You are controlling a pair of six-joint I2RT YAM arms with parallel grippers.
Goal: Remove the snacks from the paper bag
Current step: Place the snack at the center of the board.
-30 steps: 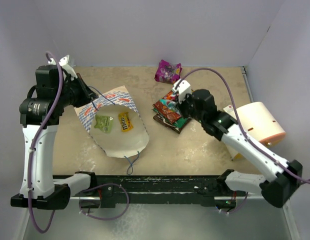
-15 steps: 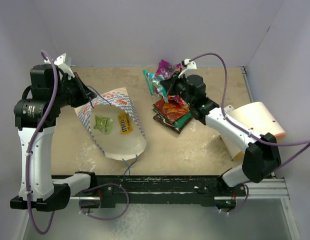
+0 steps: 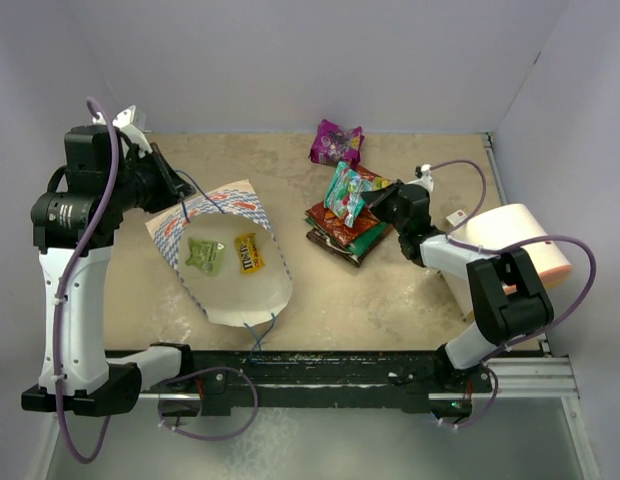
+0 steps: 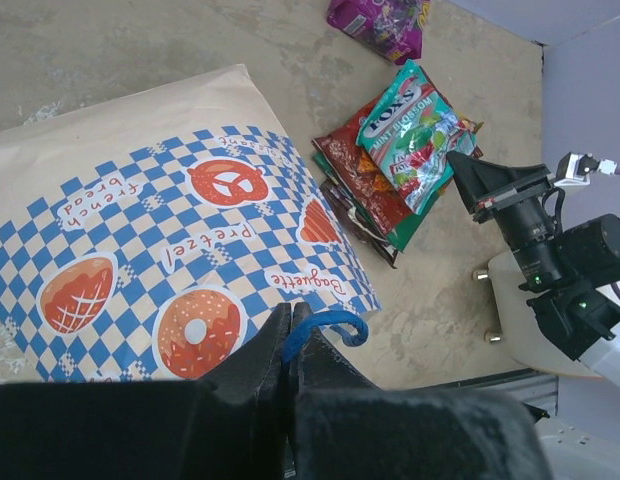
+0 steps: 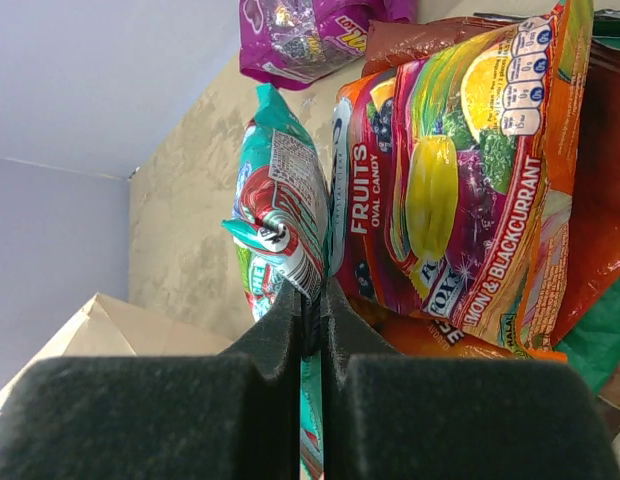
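- Over at 3 o'clock from the middle of the table (image 3: 390, 300), the right gripper (image 5: 310, 300) is pinched tight on the edge of the teal mint packet (image 3: 345, 190). The packet leans on top of the stack of snacks (image 3: 335, 235).
- Just beside it on that stack lies a fruit candy packet (image 5: 450, 190), with red and green ones under it. A magenta packet (image 3: 335, 142) sits apart, at 12 o'clock from the stack.
- Toward 9 o'clock lies the paper bag (image 4: 170, 220). The left gripper (image 4: 288, 325) is clamped on its blue string handle (image 4: 335, 322), holding the mouth up and open.
- Inside the bag I can see a pale green packet (image 3: 203, 255) and an M&M's pouch (image 3: 248, 252), side by side.
- The step in hand looks like setting the teal packet down. I would lower it until it rests flat on the stack, and only then part the fingers.
- Pulling straight back toward 3 o'clock should avoid dragging the slippery packets below.
- The left arm had best hold the handle steady so the mouth does not sag over the two packets left inside.
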